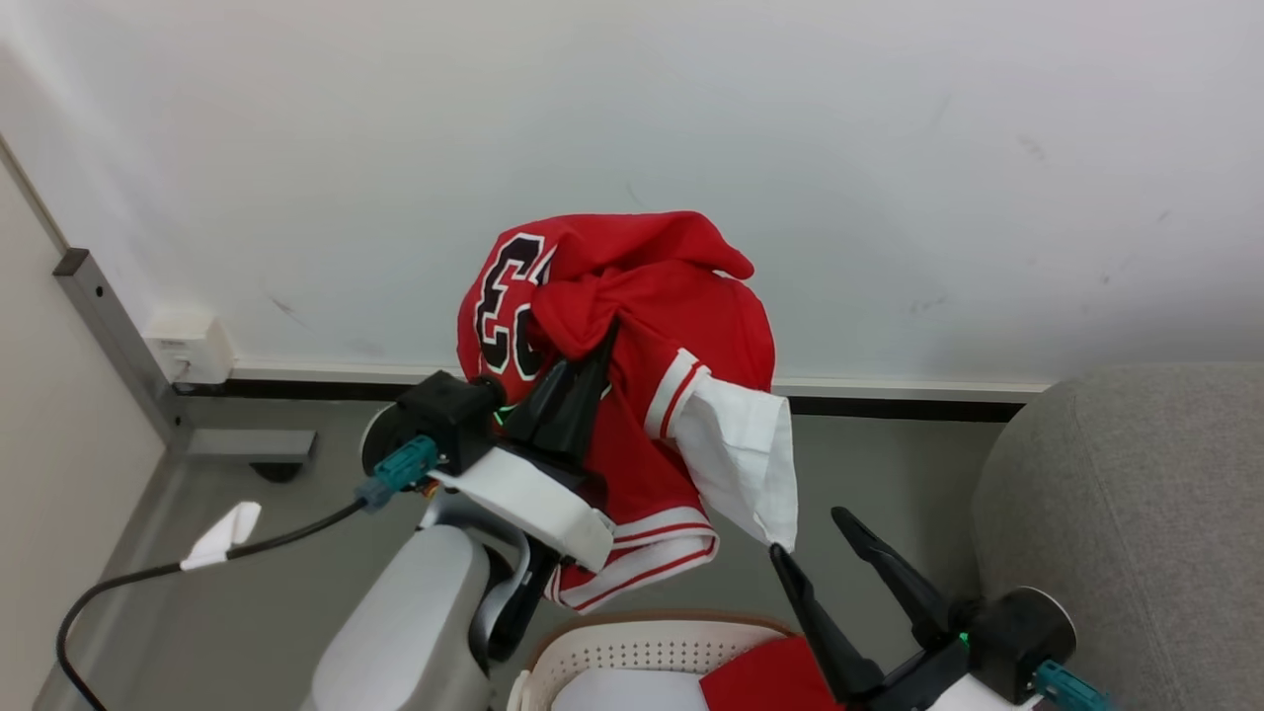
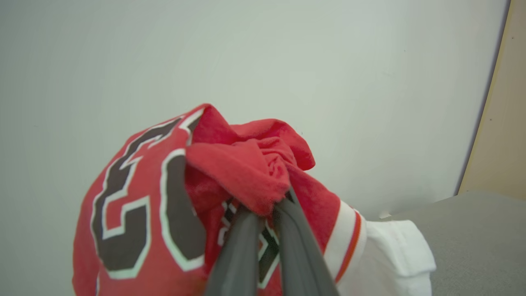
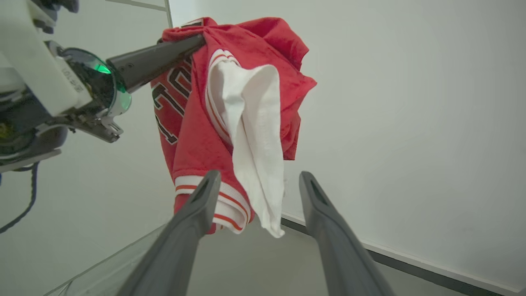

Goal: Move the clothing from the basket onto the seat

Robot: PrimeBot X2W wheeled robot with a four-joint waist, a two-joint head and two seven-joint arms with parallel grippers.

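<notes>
My left gripper [image 1: 595,344] is shut on the red jersey [image 1: 671,316] with the black-and-white "3", holding it bunched in the air above the basket [image 1: 642,647]. In the left wrist view the fingers [image 2: 242,246] pinch a fold of the jersey [image 2: 144,213]. A white sleeve [image 1: 746,454] hangs from the jersey's right side. My right gripper [image 1: 808,533] stands open just under that sleeve's tip, and the sleeve [image 3: 250,135] dangles above its gap [image 3: 259,174]. A plain red garment [image 1: 765,676] lies in the basket. The grey seat [image 1: 1136,513] is at the right.
A white wall [image 1: 889,148] with a dark baseboard [image 1: 889,405] runs behind. A grey metal post [image 1: 118,336] and a white socket box [image 1: 193,346] are at the left. A black cable [image 1: 197,563] trails over the grey floor [image 1: 869,474]. A pale liner [image 1: 612,691] sits in the basket.
</notes>
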